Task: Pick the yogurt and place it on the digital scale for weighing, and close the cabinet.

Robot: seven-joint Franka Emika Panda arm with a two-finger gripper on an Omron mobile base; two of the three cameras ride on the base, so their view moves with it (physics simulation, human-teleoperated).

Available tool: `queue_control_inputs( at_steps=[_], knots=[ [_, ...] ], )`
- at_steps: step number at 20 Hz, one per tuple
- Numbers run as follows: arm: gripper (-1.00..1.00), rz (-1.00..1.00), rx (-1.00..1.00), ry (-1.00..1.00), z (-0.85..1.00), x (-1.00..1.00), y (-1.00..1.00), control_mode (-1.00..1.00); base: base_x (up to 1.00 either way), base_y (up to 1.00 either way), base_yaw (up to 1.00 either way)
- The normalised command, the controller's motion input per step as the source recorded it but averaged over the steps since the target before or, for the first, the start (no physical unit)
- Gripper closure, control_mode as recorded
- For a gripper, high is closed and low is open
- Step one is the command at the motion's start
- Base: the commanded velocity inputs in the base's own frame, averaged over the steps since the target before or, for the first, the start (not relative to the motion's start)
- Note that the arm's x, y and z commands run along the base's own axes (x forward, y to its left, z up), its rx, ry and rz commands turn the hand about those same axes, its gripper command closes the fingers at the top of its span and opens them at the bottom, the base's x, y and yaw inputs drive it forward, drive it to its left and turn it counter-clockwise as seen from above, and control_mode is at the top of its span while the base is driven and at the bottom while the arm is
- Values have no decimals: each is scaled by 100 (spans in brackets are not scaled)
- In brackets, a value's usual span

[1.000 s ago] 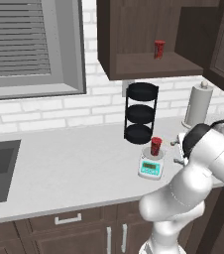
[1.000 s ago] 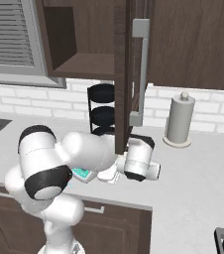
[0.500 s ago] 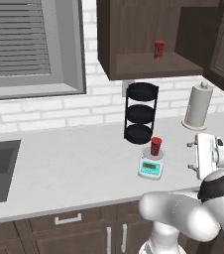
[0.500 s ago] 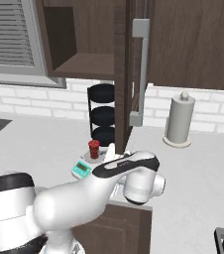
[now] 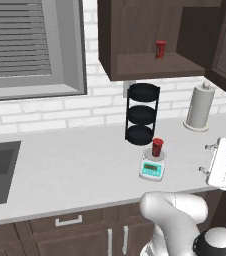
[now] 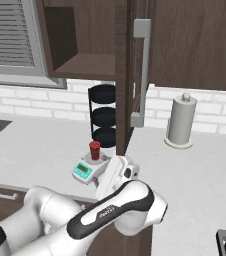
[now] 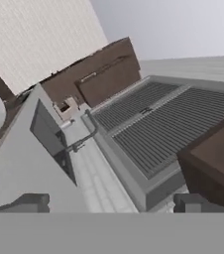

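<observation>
The robot's white arm bends low in front of the counter (image 5: 60,165). Its gripper (image 7: 111,202) is spread wide and holds nothing. In the hand view the two dark finger tips (image 7: 32,202) sit far apart at the bottom, and past them you can see the sink and the window blinds, all tipped over on one side. In the left base view the hand sticks out at the right edge, just off the front of the counter.

A bit farther back, the digital scale (image 5: 152,168) lies flat on the counter. The yogurt (image 5: 157,147) stands upright on its round plate. It is a small red cup with a bright red top. You can see the same cup in the right base view (image 6: 94,150), on the scale.

Just behind the scale stands a black rack (image 5: 141,114) with three round shelves. To its right, near the brick wall, is a paper towel roll (image 5: 200,106).

Up above hangs the cabinet (image 5: 135,35). Its door (image 6: 132,75) is swung open, with its long metal handle (image 6: 141,72) facing us. Another small red container (image 5: 160,49) sits on the shelf inside.
</observation>
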Motion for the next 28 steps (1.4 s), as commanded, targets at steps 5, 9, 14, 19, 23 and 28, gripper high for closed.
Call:
queue_control_inputs(
  at_steps=[5, 9, 14, 19, 23, 28],
  knots=[
    [-100, -22, -4, -24, 7, 1, -67, -100, 0, 0, 0],
    [-100, -13, -10, -23, 10, 0, -85, -100, 0, 0, 0],
    [-100, -11, -4, -20, 29, 0, -79, -100, 0, 0, 0],
    [-100, -9, 0, -8, 29, 4, -66, -100, 0, 0, 0],
    [-100, -21, 0, 0, 29, 18, -52, -100, 0, 0, 0],
    [-100, -32, -1, 0, 21, 17, -47, -100, 0, 0, 0]
  ],
)
